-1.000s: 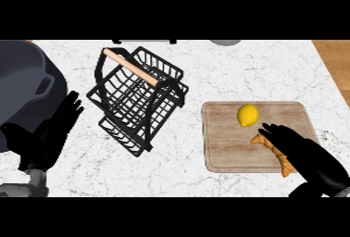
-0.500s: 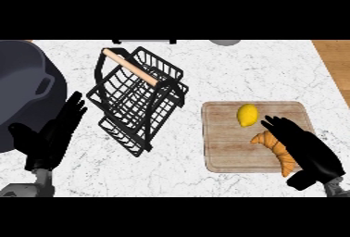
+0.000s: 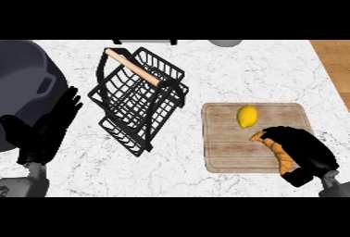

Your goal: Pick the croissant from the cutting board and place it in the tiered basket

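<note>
Head view: the croissant (image 3: 278,152) lies on the right half of the wooden cutting board (image 3: 226,139), below a lemon (image 3: 247,115). The right hand (image 3: 306,152) curls over it, fingers wrapped round its right side. The black tiered basket (image 3: 140,104) with a wooden handle stands on the marble counter (image 3: 259,74), left of the board. The left hand (image 3: 48,127) rests open at the left edge, fingers up.

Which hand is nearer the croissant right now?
Right. The right hand is curled over the croissant on the cutting board; the left hand rests open at the view's left, beyond the tiered basket.
</note>
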Motion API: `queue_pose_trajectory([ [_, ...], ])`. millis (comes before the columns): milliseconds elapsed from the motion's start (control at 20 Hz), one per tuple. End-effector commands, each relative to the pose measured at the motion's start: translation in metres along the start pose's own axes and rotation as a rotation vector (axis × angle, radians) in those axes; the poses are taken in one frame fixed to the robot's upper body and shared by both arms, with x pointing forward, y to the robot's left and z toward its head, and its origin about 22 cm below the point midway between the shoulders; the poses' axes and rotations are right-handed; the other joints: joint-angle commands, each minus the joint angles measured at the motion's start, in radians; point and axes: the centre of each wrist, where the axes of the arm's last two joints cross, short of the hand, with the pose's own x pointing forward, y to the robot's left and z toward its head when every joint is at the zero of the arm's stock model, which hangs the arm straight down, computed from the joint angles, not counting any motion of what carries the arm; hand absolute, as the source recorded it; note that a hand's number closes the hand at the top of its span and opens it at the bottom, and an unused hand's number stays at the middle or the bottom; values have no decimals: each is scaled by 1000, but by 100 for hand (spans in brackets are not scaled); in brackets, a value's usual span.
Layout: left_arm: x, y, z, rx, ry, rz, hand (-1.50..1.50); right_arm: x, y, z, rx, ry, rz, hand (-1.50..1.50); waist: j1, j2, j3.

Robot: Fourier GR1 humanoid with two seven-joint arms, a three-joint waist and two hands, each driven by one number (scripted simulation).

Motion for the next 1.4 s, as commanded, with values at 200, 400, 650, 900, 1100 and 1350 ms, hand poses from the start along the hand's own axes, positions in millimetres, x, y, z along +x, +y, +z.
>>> queue_pose_trajectory([
  [200,15,9,2,18,5,0,0,29,23,-5,6,-47,107,150,-6,8,8],
  [400,-10,-2,17,20,20,-9,0,22,25,14,-143,69,36,150,-15,5,8],
  [650,-10,12,17,95,21,15,0,43,67,38,-140,569,-139,150,-89,-11,4],
  [900,-10,8,20,59,14,13,0,102,9,61,-541,604,-230,150,-63,-9,4],
  [1100,-14,6,17,41,34,25,0,145,-32,75,-813,474,-427,150,-49,-5,5],
  [1350,-1,-2,13,24,5,9,0,190,-67,115,-911,399,-486,150,-24,1,6],
])
